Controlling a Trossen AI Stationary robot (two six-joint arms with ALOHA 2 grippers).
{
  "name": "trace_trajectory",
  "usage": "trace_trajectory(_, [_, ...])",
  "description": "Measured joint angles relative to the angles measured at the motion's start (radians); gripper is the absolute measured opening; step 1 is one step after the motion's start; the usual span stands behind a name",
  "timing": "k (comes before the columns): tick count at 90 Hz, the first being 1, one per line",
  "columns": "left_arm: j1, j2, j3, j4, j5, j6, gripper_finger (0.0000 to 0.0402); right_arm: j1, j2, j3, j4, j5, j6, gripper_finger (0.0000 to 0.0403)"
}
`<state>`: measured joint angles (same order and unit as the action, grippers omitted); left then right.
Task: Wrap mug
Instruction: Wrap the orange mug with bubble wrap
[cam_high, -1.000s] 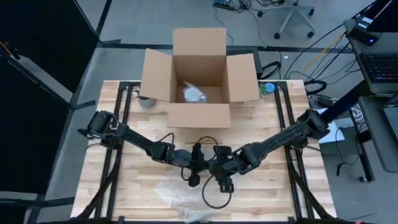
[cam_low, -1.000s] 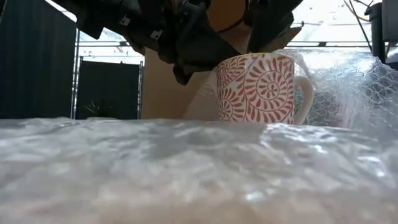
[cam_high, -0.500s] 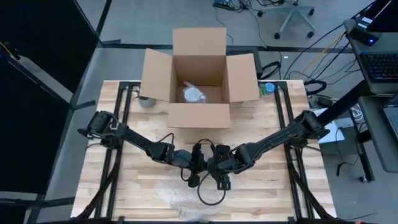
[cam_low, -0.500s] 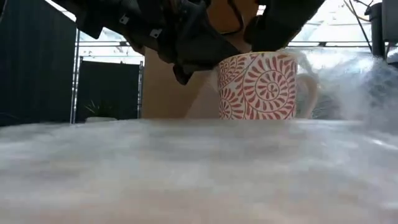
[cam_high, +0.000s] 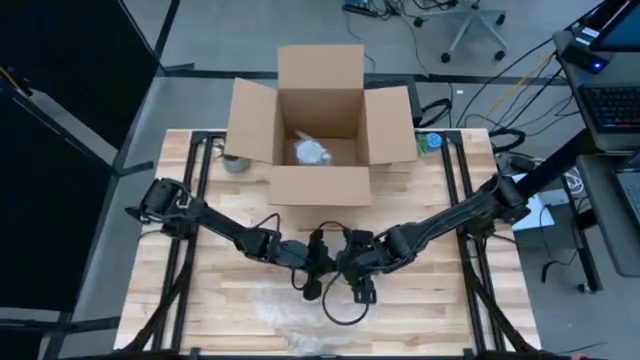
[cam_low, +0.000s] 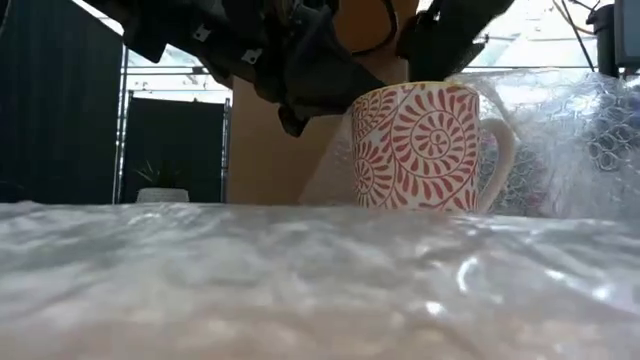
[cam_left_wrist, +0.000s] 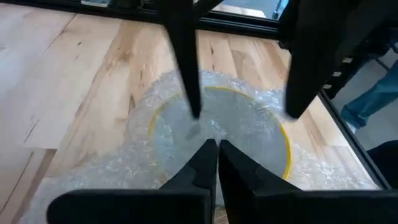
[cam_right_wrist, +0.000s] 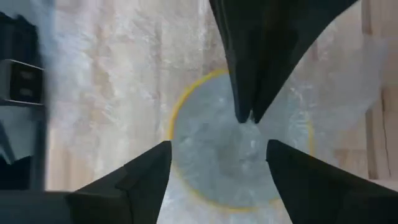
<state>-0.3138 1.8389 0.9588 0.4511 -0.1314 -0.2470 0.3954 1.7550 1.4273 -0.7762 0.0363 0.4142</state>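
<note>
Left gripper (cam_left_wrist: 216, 149) has its fingers pressed together, tips down on the wrap (cam_low: 300, 280) stretched over the mug (cam_low: 420, 150); whether any film is pinched between them I cannot tell. Right gripper (cam_right_wrist: 217, 146) hangs over the same spot with its fingers spread, one to each side of the yellow rim.

In the low view the wrap fills the whole bottom of the frame and rises again at the right edge, beside the handle. Behind that sheet the mug stands upright, right of centre, with both grippers just above it at the top of the frame. In the high view the arms meet at lower centre of the table (cam_high: 180, 290). Farthest off, at top centre, sits the open box (cam_high: 320, 185) with a wrapped item (cam_high: 312, 152) inside.

Risks, as I judge them: the film looks loose and springy, so if the closed tips lift away before the spread fingers take hold, it may slide off the rim and leave the mug bare. A sideways tug on film snagged at the handle could tip or drag the mug. The two grippers are also crowded close together, so a small misjudged move could knock them into each other.
</note>
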Motion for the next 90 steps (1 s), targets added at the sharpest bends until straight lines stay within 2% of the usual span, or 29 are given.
trace_trajectory(13, [0.0,0.0,0.0,0.001,0.0,0.001,0.0,0.02,0.018,0.0,0.042,-0.017,0.027,0.0251])
trace_trajectory(28, [0.0,0.0,0.0,0.002,0.0,0.0,0.0,0.032,0.091,0.0,0.042,0.062,0.043,0.0251])
trace_trajectory(56, [0.002,0.001,0.0,0.011,0.0,0.0,0.0,0.035,0.234,0.009,0.07,0.049,0.027,0.0251])
trace_trajectory(76, [0.002,0.001,0.001,0.015,-0.001,-0.002,0.0,0.034,0.196,0.054,-0.057,0.008,0.018,0.0251])
trace_trajectory(90, [-0.002,0.0,-0.001,-0.001,0.004,-0.001,0.0,0.037,0.132,0.092,-0.06,0.0,0.03,0.0251])
